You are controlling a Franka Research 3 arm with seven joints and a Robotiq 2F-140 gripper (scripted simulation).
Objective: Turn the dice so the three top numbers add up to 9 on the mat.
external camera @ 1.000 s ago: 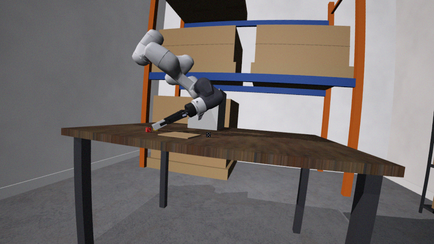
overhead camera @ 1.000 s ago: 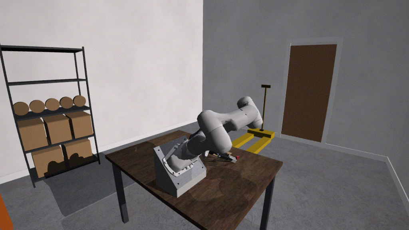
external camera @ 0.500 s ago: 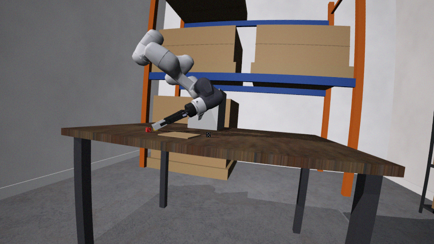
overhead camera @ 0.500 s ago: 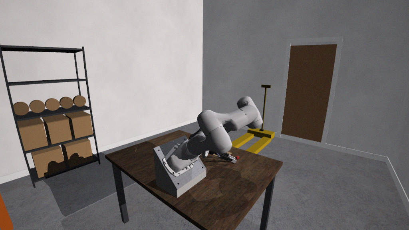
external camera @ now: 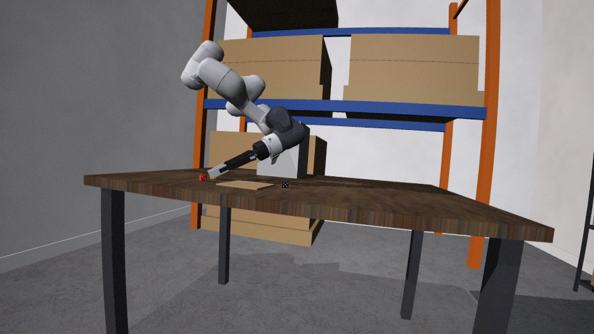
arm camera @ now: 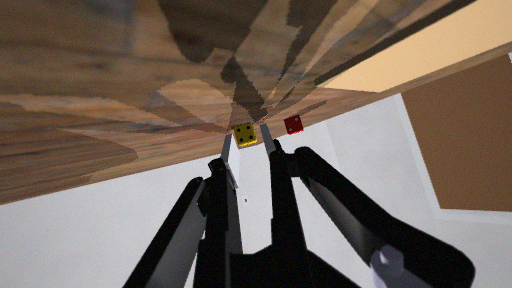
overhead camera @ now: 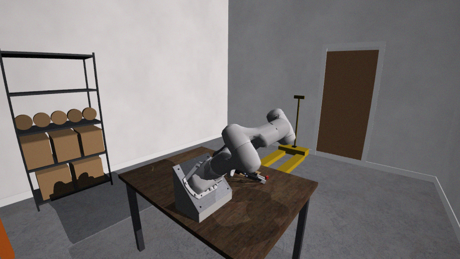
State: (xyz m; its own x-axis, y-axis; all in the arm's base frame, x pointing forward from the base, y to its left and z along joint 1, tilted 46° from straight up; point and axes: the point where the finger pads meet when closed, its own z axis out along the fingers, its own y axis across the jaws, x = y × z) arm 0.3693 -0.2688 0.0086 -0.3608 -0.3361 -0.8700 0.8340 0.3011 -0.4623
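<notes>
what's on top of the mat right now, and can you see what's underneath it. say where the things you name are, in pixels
Nothing shows on the tan mat (external camera: 245, 184) (arm camera: 425, 52) in the exterior or wrist view. Its underside faces the table (external camera: 352, 199), so whatever might be beneath is covered and I can't tell.

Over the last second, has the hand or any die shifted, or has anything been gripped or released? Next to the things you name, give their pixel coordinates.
Nothing visibly changed: no move, grip or release shows. The hand (overhead camera: 263, 180) (external camera: 211, 173) (arm camera: 249, 139), red die (overhead camera: 267, 177) (external camera: 203, 177) (arm camera: 293, 124), small yellow die (arm camera: 245, 134), black die (external camera: 285, 184) and flat tan mat (overhead camera: 258, 173) (external camera: 245, 184) (arm camera: 430, 55) look as before. No earlier wrist picture exists, so tiny finger motion can't be ruled out.
</notes>
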